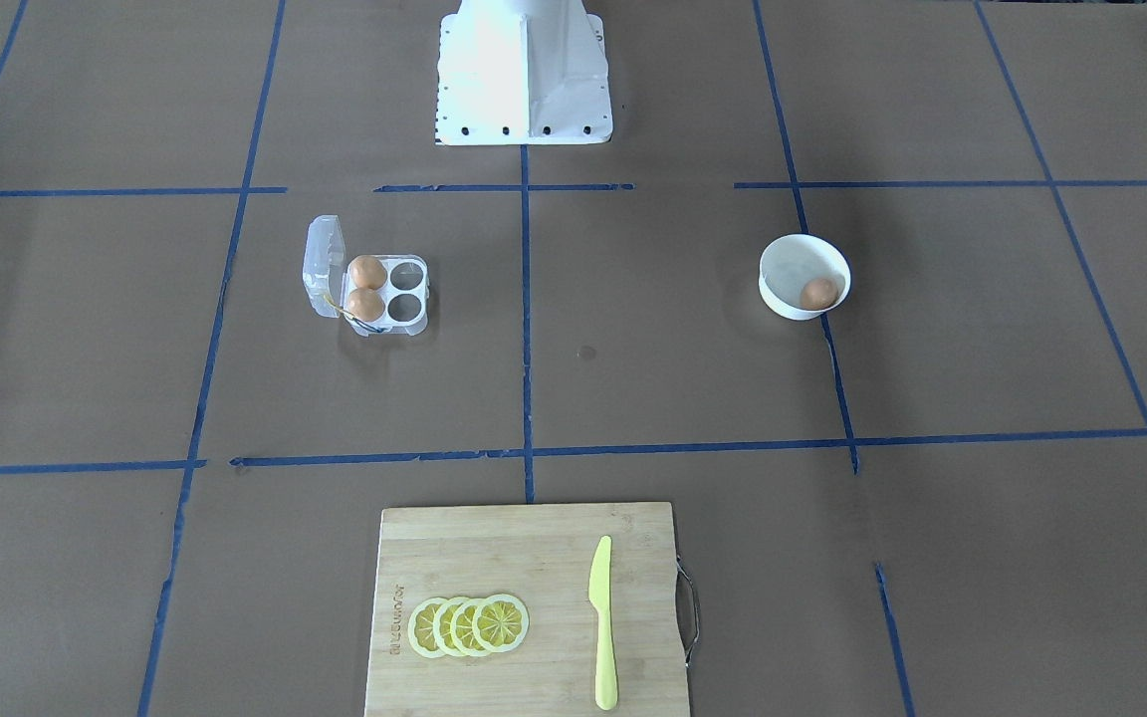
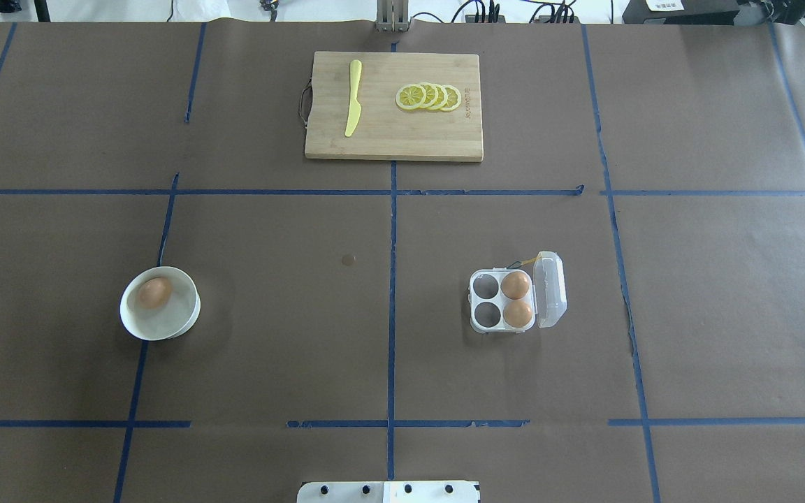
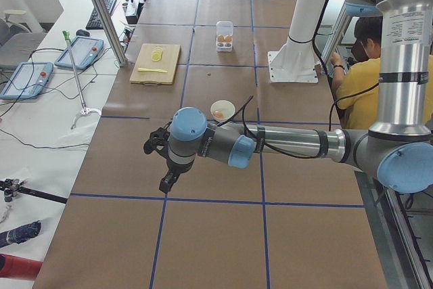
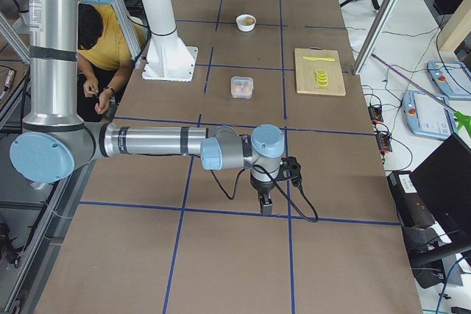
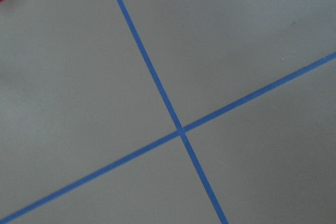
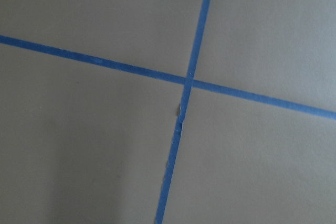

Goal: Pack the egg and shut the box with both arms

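Note:
One orange-brown egg [image 2: 154, 293] lies in a round white bowl [image 2: 165, 330] on the robot's left side; it also shows in the front view [image 1: 818, 293]. The clear box [image 2: 478, 327] stands on the robot's right with its lid [image 2: 550, 290] open. Two eggs [image 2: 516, 285] fill its cells by the lid, and the other two cells are empty. My left gripper [image 3: 166, 181] shows only in the exterior left view, far from the bowl. My right gripper [image 4: 265, 201] shows only in the exterior right view, far from the box. I cannot tell whether either is open or shut.
A wooden cutting board [image 2: 458, 143] with lemon slices [image 2: 429, 96] and a yellow knife [image 2: 353, 106] lies at the table's far middle. The white pedestal [image 1: 524, 70] stands at the robot's side. An operator in yellow [image 3: 362, 79] sits beside it. Both wrist views show brown paper and blue tape.

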`<state>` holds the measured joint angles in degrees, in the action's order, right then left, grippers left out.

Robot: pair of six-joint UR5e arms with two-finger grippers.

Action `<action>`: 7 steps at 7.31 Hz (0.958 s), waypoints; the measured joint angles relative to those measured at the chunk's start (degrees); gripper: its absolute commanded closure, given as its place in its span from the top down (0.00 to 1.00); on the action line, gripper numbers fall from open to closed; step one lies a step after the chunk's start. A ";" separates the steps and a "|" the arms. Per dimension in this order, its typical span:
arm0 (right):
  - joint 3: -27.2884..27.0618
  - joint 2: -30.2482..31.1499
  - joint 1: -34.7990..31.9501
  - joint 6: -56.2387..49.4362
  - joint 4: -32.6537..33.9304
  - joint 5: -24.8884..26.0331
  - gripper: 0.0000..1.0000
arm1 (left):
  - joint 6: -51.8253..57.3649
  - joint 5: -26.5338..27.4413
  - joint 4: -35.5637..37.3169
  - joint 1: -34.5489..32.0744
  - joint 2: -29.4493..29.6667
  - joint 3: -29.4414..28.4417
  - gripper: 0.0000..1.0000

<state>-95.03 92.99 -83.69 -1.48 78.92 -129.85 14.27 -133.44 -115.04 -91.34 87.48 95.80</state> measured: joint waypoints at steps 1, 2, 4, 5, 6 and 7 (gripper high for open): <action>0.08 -0.85 0.81 0.30 -1.21 0.00 1.00 | -0.02 -0.03 -8.05 0.34 1.11 -1.72 1.00; -0.02 -1.26 1.20 0.42 -1.68 -0.04 1.00 | -0.05 -1.48 -13.85 0.75 2.83 -3.80 1.00; 0.00 -1.46 1.38 0.63 -2.64 -0.13 1.00 | 0.05 -6.74 -18.31 1.60 4.83 -5.49 1.00; 0.09 -1.48 1.39 0.67 -3.11 -0.14 1.00 | -1.19 -7.74 -20.29 3.26 5.26 -5.16 1.00; 0.06 -1.49 1.37 0.68 -3.41 -0.16 1.00 | -6.18 -8.09 -22.96 6.50 5.52 -4.02 1.00; -0.02 -1.48 1.36 0.69 -3.53 -0.20 1.00 | -12.80 -8.18 -25.28 10.40 5.70 -2.19 1.00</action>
<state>-95.06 91.51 -82.33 -0.79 75.39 -130.05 1.47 -141.62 -140.32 -80.94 93.17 93.62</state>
